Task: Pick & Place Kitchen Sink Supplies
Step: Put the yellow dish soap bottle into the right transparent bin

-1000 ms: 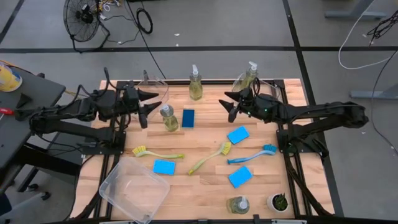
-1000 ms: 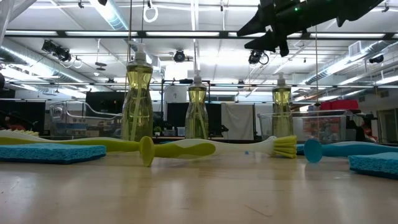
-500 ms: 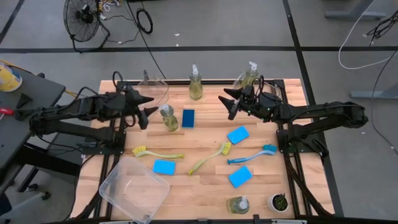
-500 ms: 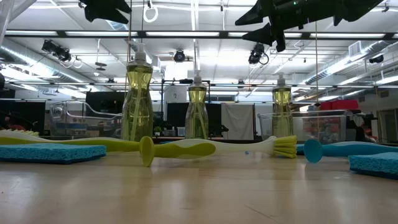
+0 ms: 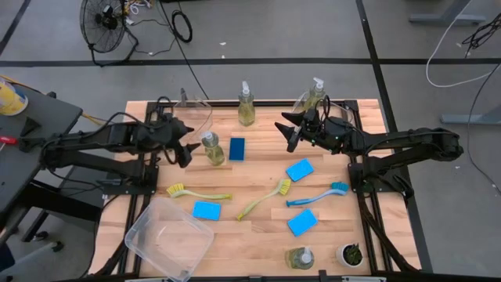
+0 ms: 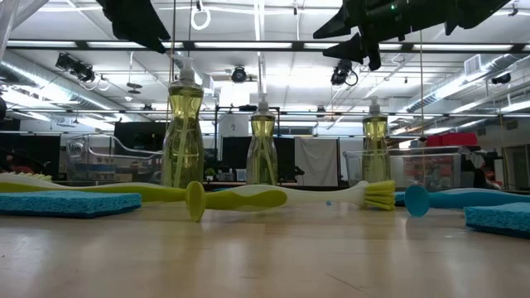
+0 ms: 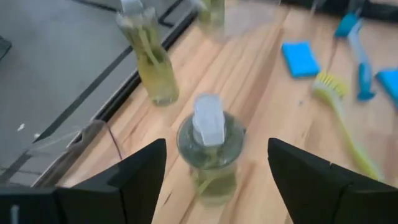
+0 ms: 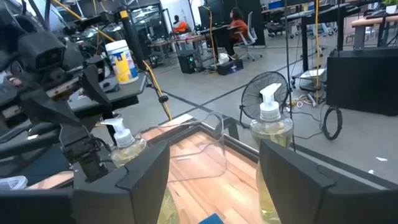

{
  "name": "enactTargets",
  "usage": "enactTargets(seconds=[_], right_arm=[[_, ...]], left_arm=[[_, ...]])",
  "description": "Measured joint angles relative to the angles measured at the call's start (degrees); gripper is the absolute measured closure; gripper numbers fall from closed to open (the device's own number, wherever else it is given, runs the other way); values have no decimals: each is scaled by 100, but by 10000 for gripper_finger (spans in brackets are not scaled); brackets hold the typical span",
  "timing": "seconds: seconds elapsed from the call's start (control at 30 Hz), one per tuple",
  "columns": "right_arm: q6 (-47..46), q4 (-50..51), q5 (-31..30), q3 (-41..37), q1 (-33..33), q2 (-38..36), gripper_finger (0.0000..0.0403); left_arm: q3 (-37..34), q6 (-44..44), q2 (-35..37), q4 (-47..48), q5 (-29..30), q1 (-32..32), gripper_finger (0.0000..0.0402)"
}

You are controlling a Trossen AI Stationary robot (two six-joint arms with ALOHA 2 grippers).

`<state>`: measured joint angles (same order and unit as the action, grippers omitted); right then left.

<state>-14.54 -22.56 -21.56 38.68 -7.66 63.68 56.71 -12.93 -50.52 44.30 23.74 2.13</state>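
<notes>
Several clear pump bottles of yellow-green soap stand upright on the wooden table [image 5: 258,235]. One soap bottle [image 5: 212,147] [image 7: 210,149] stands just right of my left gripper [image 5: 186,144] [image 7: 216,149]. That gripper is open, tipped downward above the table, and the bottle shows between its fingers, untouched. My right gripper [image 5: 288,131] [image 8: 214,162] is open and level, high over the table's far right. Blue sponges [image 5: 299,169] [image 5: 207,210] lie flat on the table. So do yellow-green brushes [image 5: 197,192] [image 5: 264,200] and a blue brush [image 5: 317,196].
A clear bin [image 5: 169,239] lies at the near left. Another bin [image 5: 194,111] stands at the far left, and a third at the far right behind a bottle [image 5: 311,95]. A white pot with a plant [image 5: 350,254] and a bottle [image 5: 300,257] stand at the near right.
My left gripper has sunk and tipped its fingers downward toward the soap bottle beside it, coming into the low view's upper left. My right gripper has stayed in place. Nothing on the table has moved.
</notes>
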Motion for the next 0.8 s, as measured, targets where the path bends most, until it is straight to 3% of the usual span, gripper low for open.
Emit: enactTargets(seconds=[0.43,0.8], right_arm=[[2,44,-1,0,-2,0,154],[2,74,0,-2,0,0,154]], left_arm=[[2,9,-731,-16,58,94,115],[4,-317,-702,556,-267,177,115]])
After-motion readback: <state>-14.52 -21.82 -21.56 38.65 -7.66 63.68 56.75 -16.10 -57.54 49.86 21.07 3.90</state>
